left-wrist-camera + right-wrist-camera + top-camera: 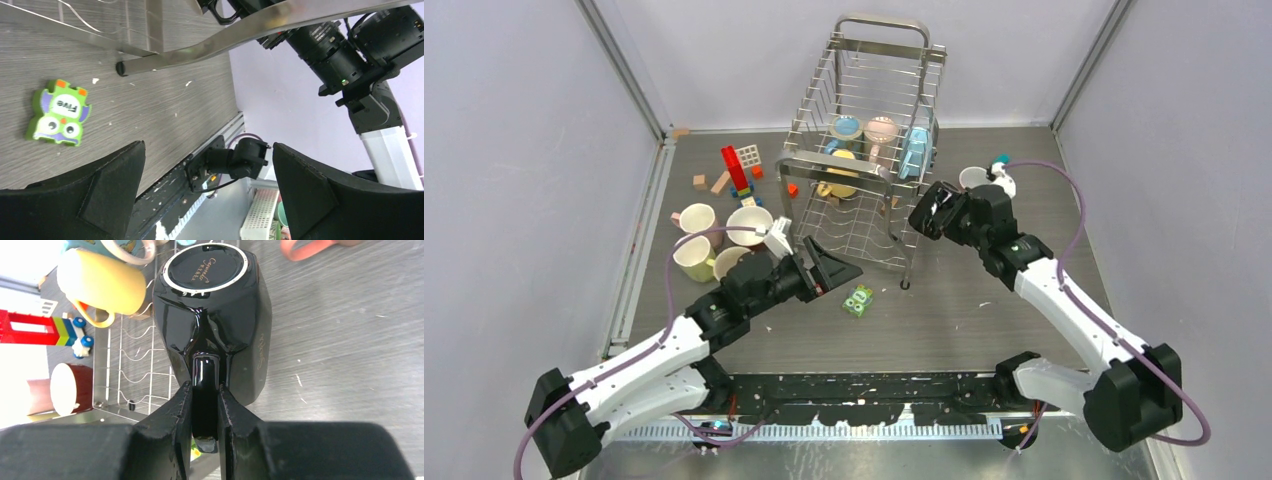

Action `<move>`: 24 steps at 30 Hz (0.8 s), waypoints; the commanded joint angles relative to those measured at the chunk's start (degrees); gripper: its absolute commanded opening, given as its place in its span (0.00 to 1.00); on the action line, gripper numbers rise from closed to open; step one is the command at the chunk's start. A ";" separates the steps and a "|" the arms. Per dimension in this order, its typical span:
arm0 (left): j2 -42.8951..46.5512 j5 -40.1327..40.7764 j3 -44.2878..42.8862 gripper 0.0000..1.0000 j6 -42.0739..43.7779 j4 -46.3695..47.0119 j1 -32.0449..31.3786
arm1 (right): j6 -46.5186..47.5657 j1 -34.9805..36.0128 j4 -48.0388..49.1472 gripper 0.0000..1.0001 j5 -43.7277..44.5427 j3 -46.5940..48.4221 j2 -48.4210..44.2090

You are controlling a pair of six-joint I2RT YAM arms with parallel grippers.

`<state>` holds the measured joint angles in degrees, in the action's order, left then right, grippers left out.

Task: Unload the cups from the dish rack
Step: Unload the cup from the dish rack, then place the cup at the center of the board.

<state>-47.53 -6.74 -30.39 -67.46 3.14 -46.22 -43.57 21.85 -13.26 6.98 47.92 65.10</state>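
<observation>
From above, the dish rack [864,150] stands at the far middle of the table [984,310]. Several mugs sit in its upper tier, half screened by wire. My left gripper [829,265] is spread wide and empty at the rack's near-left foot, with the green owl-shaped toy just beside it. My right gripper [936,210] hangs at the rack's right side. What it grips is black on black here, and I cannot pick it out.

From my left wrist, both fingers [100,195] stand far apart with nothing between them. The toy lies flat on the table. The rack shows only as a foot, a bent bar and part of the lower tier's frame and wires, cut off at the top edge.

From my right wrist, my jaws are pinched nearly closed on the handle of the black mug [215,315]. Its base faces the camera and its mouth is hidden. It hangs just beside the rack's lower wires. A yellow mug [97,282] lies at those wires. A dark red mug [70,395] sits past the rack, partly washed out. A salmon handle [305,247] is cut by the top edge.
</observation>
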 commanded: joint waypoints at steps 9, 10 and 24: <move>-1.52 11.72 3.36 1.00 -6.75 15.89 -8.62 | -1.78 -0.23 -11.05 0.01 7.60 4.28 -13.91; -1.47 12.81 3.73 1.00 -7.11 16.39 -9.51 | -2.19 -0.23 -12.67 0.01 7.42 4.54 -14.91; -6.14 22.76 6.02 1.00 -13.84 21.16 -20.21 | -10.10 1.78 -30.93 0.01 2.89 3.15 -28.51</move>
<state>-51.88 11.03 -25.58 -78.13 18.04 -64.23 -49.63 22.68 -45.54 11.07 49.43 40.10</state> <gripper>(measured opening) 0.996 0.254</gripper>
